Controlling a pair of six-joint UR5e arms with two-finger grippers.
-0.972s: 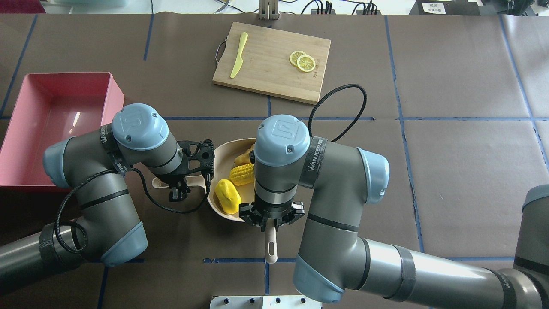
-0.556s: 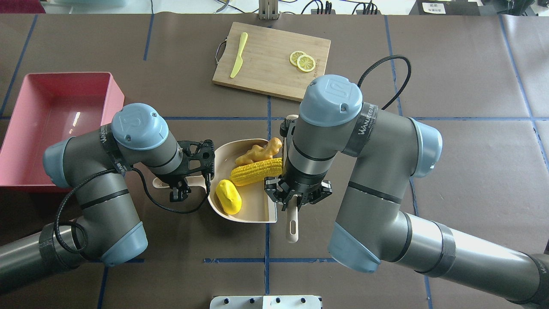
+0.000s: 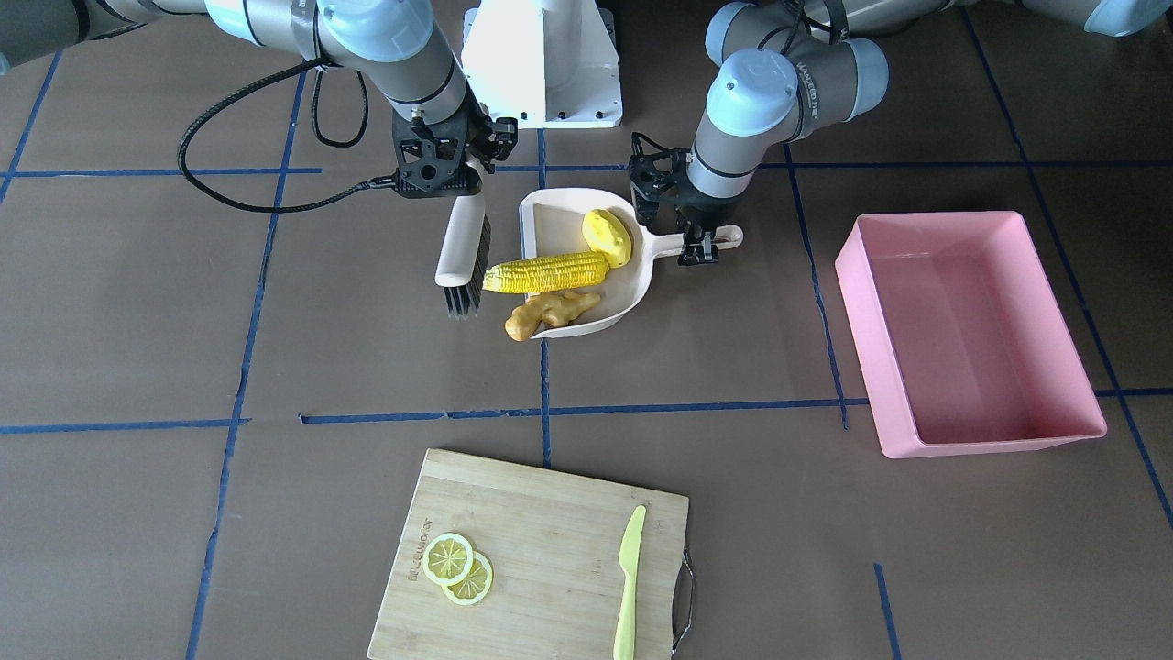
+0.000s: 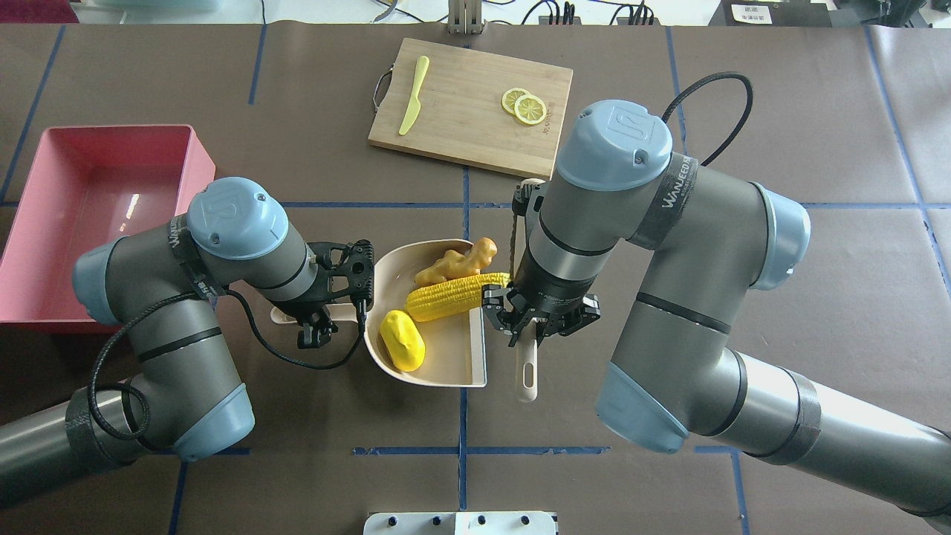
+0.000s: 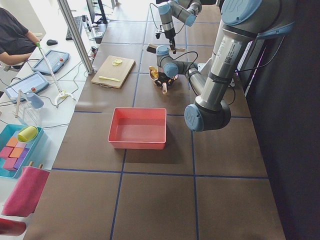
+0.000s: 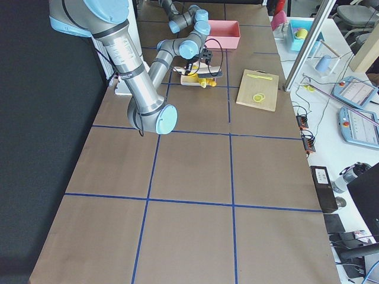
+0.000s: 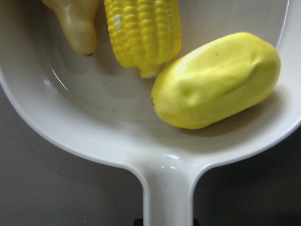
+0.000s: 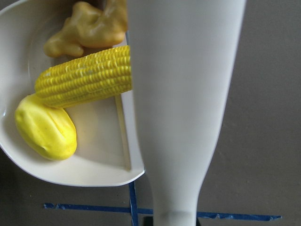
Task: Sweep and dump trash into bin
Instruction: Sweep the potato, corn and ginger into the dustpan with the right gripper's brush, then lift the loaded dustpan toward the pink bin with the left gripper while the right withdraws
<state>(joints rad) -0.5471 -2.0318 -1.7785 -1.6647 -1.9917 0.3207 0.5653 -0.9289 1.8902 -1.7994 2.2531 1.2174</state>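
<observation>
The cream dustpan (image 4: 446,368) lies mid-table and holds the trash: a corn cob (image 4: 455,296), a small yellow lumpy vegetable (image 4: 402,340) and a tan ginger root (image 4: 455,262). The corn and the ginger stick out a little past the pan's open mouth. My left gripper (image 4: 318,331) is shut on the dustpan handle (image 7: 167,197). My right gripper (image 4: 529,334) is shut on the handle of a cream brush (image 3: 461,240), which hangs just outside the pan's mouth with its bristles (image 3: 465,298) near the corn's tip. The pink bin (image 4: 89,223) stands at the table's left and looks empty.
A bamboo cutting board (image 4: 475,141) at the far middle carries a light green knife (image 4: 413,96) and two lemon slices (image 4: 524,106). The white robot base (image 3: 542,64) is at the near edge, in front of the dustpan. A person (image 5: 15,40) sits at a desk beyond the table.
My right arm has swung right and away from over the dustpan, carrying the brush out past its mouth. The corn and ginger are now uncovered. The left arm has barely moved.
</observation>
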